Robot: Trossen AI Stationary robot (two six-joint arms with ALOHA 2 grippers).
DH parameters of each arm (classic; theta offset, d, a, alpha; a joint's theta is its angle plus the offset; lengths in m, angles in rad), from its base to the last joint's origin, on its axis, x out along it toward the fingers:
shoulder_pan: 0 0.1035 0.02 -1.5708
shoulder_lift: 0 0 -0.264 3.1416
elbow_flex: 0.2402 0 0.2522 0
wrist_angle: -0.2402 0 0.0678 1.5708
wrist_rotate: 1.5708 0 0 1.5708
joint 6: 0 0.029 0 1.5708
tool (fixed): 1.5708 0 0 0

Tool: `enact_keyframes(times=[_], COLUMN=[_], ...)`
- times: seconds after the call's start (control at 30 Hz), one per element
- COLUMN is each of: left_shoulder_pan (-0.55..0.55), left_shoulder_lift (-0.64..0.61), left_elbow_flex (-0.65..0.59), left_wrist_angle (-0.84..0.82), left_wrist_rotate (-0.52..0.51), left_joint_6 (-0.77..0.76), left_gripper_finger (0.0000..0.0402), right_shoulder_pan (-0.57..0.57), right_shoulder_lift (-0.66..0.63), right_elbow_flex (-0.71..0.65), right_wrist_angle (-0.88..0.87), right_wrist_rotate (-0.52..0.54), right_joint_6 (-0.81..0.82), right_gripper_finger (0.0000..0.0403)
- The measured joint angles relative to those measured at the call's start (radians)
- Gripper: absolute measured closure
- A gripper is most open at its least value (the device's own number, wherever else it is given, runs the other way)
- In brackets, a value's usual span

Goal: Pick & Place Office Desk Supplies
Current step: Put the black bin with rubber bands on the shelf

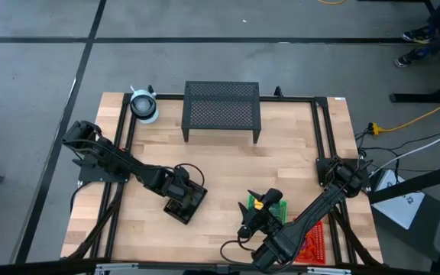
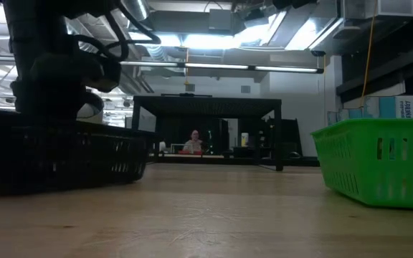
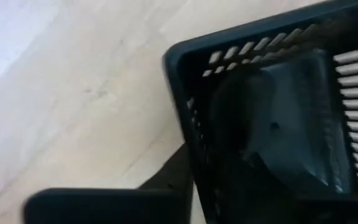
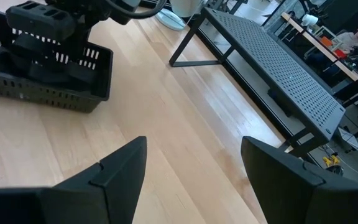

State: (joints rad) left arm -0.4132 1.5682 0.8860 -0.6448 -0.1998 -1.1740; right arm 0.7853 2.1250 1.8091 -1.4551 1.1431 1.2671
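My left gripper (image 1: 180, 192): it sat down at the black tray (image 1: 187, 203); whether its jaws were apart or together, I could not tell.
My right gripper (image 4: 191, 168): jaws stood wide apart, gripping nothing, over bare wood.
Black tray: at about 7 o'clock from the table's (image 1: 220, 172) middle, turned askew to the table edge.
Green tray (image 1: 276, 211): at about 5 o'clock, just beside my right gripper and partly under my right arm.
Red tray (image 1: 314, 243): near the 5 o'clock corner, touching or just beside the green tray; I could not tell which.
Mesh stand (image 1: 221, 109): at 12 o'clock, standing on its legs.
Whitish roll (image 1: 143, 105): at about 10 o'clock, near the table's corner.
Person (image 4: 357, 38): seated well beyond the stand.
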Motion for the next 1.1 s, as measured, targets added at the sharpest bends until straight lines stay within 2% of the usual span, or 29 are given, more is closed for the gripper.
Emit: enact_keyframes(times=[0.1,0.3,0.43,0.7,0.87,1.1], left_shoulder_pan=[0.002,0.002,0.003,0.042,0.183,0.515], left_shoulder_lift=[-0.001,-0.064,-0.145,-0.293,-0.368,-0.393], left_elbow_flex=[0.000,0.016,0.073,0.234,0.312,0.394], left_wrist_angle=[-0.020,-0.035,-0.093,-0.349,-0.367,-0.367], left_wrist_rotate=[-0.006,-0.013,-0.028,-0.179,-0.197,-0.092], left_joint_6=[0.015,0.040,0.045,0.073,0.221,0.475], left_gripper_finger=[0.0393,0.0399,0.0399,0.0400,0.0400,0.0400], right_shoulder_pan=[0.000,-0.002,-0.007,-0.013,-0.013,-0.013], right_shoulder_lift=[0.000,0.000,0.000,0.000,0.000,0.000], right_elbow_flex=[0.000,0.000,0.000,0.000,0.000,0.000], right_wrist_angle=[0.000,0.000,0.001,0.024,0.029,0.046], right_wrist_rotate=[0.000,0.000,-0.003,-0.008,0.002,0.091], right_joint_6=[0.000,-0.001,-0.003,-0.026,-0.025,-0.061], right_gripper_finger=[0.0140,0.0140,0.0140,0.0140,0.0140,0.0140])
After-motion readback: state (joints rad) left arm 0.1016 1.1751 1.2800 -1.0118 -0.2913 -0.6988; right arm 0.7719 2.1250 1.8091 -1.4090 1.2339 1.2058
